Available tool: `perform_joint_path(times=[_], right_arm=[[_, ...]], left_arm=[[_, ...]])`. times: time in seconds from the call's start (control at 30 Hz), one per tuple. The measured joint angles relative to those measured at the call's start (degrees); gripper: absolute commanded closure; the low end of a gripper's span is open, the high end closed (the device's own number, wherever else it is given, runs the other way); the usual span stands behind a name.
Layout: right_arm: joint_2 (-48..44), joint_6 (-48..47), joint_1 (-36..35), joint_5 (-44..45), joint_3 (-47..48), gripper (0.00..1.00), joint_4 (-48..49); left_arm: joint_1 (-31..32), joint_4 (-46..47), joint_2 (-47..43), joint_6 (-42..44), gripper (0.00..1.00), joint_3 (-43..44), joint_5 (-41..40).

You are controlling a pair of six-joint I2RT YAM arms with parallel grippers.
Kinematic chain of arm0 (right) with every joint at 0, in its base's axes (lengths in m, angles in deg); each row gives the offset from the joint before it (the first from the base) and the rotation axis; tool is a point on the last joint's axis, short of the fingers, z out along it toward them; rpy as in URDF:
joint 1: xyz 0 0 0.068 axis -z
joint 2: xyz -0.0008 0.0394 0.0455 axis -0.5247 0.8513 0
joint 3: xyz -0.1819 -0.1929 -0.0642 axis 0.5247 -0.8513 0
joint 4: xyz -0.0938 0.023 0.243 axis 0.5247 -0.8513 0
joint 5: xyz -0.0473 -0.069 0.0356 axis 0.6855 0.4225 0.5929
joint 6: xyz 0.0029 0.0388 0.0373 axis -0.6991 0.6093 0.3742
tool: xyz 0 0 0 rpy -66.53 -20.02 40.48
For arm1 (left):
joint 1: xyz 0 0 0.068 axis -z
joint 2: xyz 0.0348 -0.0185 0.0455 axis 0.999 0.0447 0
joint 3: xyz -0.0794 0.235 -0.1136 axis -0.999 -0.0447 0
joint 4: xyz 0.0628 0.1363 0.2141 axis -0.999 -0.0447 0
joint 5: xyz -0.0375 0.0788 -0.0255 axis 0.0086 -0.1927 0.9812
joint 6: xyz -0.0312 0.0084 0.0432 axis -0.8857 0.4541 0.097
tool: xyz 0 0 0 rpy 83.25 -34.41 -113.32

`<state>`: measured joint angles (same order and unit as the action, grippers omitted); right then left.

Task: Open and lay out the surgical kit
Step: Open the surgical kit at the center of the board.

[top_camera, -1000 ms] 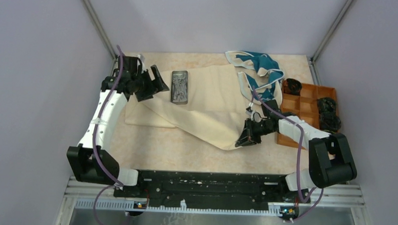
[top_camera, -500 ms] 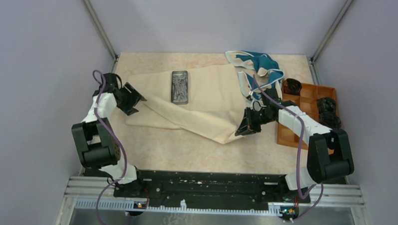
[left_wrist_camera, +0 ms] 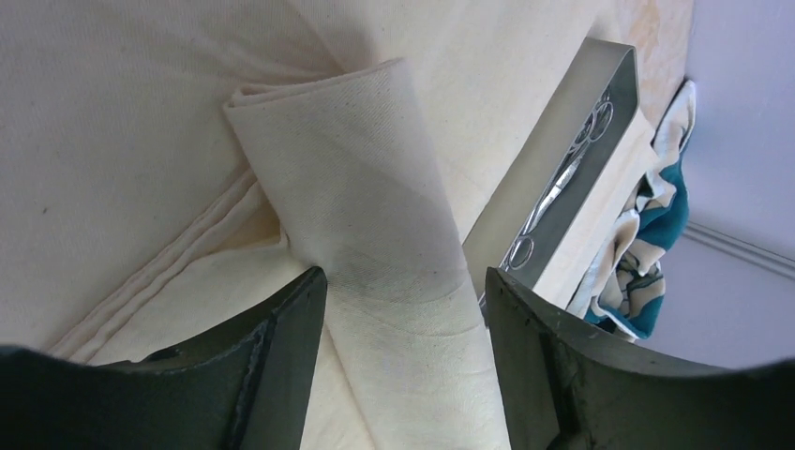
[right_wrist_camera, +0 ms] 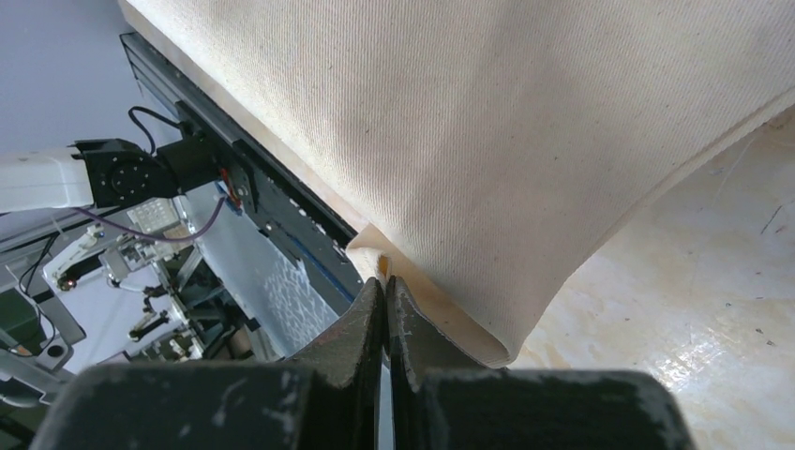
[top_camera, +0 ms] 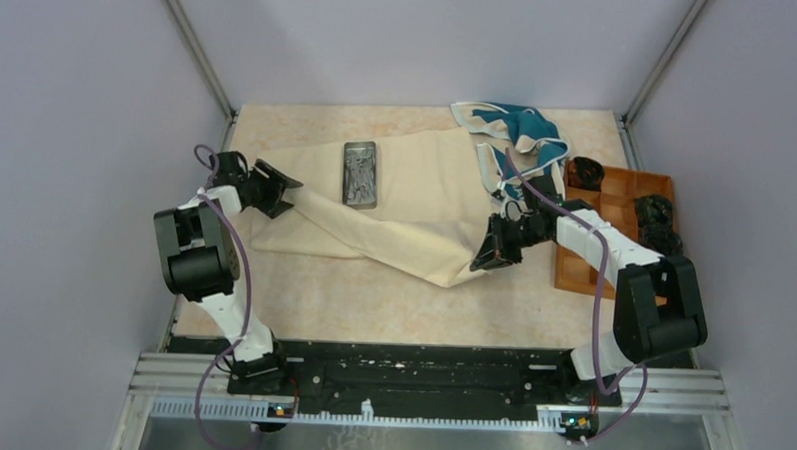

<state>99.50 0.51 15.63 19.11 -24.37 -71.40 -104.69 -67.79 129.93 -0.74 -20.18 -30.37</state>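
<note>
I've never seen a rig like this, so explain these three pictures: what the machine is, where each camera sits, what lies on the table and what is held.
This is a pair of robot arms fixed at the near edge of a table. The wide picture looks down from above; the other two come from a camera on each wrist. On the table lies a beige cloth wrap with a steel tray of ring-handled scissors on it; nearby are a teal-and-white fabric and an orange compartment tray. The right gripper is shut, pinching the cloth's edge. The left gripper stands open astride a fold of it.
</note>
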Motion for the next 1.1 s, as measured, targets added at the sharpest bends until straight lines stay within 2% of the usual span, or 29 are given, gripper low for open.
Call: perform_joint_path(times=[0.07, 0.2, 0.3, 0.4, 0.53, 0.77, 0.87, 1.03, 1.1], right_arm=[[0.2, 0.0, 0.0, 0.0, 0.0, 1.00, 0.0], [0.3, 0.0, 0.0, 0.0, 0.0, 1.00, 0.0], [0.6, -0.2, 0.0, 0.2, 0.0, 1.00, -0.1], [0.6, -0.6, 0.0, 1.1, 0.8, 1.00, -1.0], [0.6, -1.0, 0.0, 4.3, 2.5, 1.00, -3.4], [0.6, -1.0, 0.0, 11.2, 2.9, 1.00, -9.2], [0.6, -0.7, 0.0, 14.9, 2.9, 1.00, -12.1], [0.6, 0.7, 0.0, 19.2, 2.8, 1.00, -16.5], [0.6, 1.1, 0.0, 21.2, 2.8, 0.97, -18.4]], left_arm=[[0.0, 1.2, 0.8, -0.5, 0.52, 0.0, 0.3], [0.0, 0.6, 2.0, -0.2, 0.70, 0.5, 0.0], [0.0, -1.9, 1.9, 1.1, 1.00, 1.4, -0.8], [0.0, -6.1, 1.3, 3.1, 1.00, 2.7, -2.7], [0.0, -15.2, -4.0, 5.4, 1.00, 3.3, -7.3], [0.2, -32.4, -22.8, 5.0, 1.00, 0.3, -16.3], [0.2, -41.2, -32.2, 2.3, 1.00, -2.9, -20.9], [0.5, -54.2, -43.0, -3.7, 1.00, -5.5, -28.2], [0.6, -58.4, -47.9, -6.4, 0.85, -6.5, -30.4]])
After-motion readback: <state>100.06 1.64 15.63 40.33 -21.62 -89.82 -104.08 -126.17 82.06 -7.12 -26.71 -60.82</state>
